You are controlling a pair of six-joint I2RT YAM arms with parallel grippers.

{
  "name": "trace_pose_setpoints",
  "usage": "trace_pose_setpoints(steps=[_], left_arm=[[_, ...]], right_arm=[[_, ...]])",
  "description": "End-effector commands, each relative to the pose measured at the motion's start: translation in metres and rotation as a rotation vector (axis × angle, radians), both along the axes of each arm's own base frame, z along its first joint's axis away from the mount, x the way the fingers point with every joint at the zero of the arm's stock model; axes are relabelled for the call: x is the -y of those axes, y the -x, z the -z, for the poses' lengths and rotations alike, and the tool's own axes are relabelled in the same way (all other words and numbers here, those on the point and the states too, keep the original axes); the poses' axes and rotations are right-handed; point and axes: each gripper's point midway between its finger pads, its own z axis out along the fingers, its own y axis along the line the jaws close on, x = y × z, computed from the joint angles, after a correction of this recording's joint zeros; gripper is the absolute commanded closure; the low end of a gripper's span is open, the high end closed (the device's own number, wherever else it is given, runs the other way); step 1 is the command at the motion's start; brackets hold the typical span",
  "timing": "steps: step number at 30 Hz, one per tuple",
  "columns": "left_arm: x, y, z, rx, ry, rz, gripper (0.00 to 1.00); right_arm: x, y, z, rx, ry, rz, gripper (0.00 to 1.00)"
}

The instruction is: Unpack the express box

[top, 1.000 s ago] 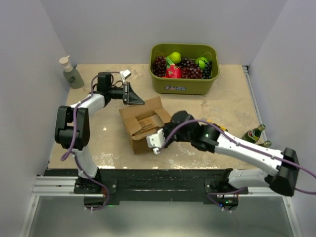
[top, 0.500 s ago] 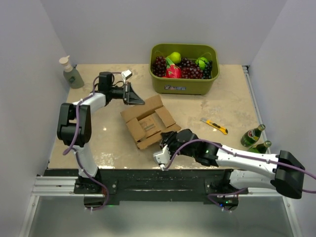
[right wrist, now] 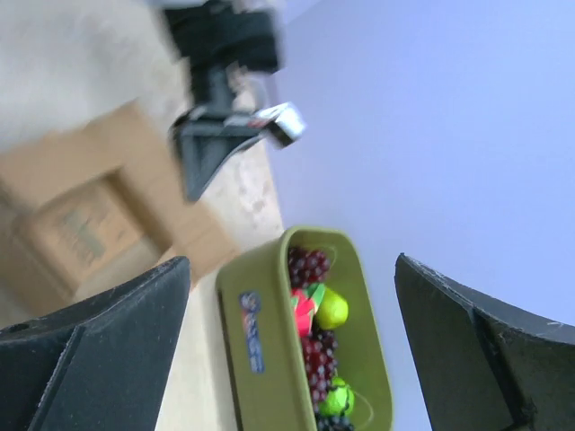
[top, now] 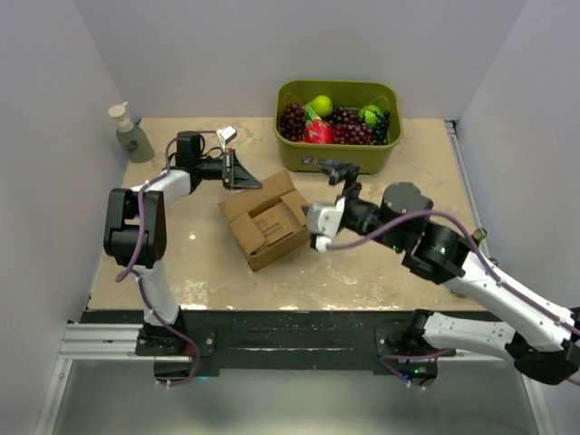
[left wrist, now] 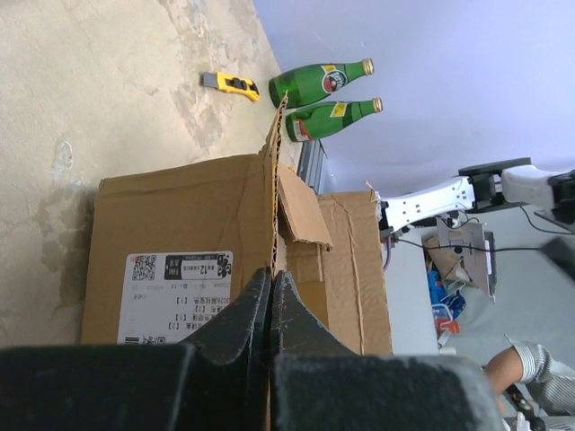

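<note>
The express box (top: 268,220), brown cardboard with its flaps open, sits mid-table; the left wrist view shows its white label (left wrist: 175,296). My left gripper (top: 239,170) reaches in from the left. It is shut on the edge of an upright flap (left wrist: 272,224), with the cardboard pinched between the fingertips. My right gripper (top: 326,201) hovers just right of the box, raised off the table, jaws wide open with nothing between them. In the right wrist view its fingers (right wrist: 90,346) frame the green bin, and the box (right wrist: 81,206) lies blurred at the left.
A green bin (top: 337,159) of fruit stands at the back, just behind my right gripper. A soap dispenser (top: 131,134) stands at the back left. Two green bottles (left wrist: 323,81) and a yellow utility knife (left wrist: 229,83) lie at the table's right side.
My right gripper opened wide and swung from the box's front edge up to its right side. The box shifted slightly. The left gripper kept its hold on the flap.
</note>
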Motion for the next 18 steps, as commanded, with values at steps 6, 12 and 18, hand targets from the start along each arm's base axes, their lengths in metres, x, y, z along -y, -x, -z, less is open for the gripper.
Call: trace_pose_setpoints(steps=[6,12,18], left_arm=[[0.0,0.0,-0.027,0.104,0.004,-0.005,1.0],[0.0,-0.001,-0.032,0.121,-0.003,-0.019,1.0],[0.0,0.0,-0.033,0.129,-0.003,-0.018,1.0]], right_arm=[[-0.082,-0.094,0.09,-0.61,-0.068,0.429,0.01],[-0.074,-0.089,0.13,-0.672,0.006,0.491,0.01],[-0.05,-0.083,0.168,-0.7,0.073,0.577,0.05]])
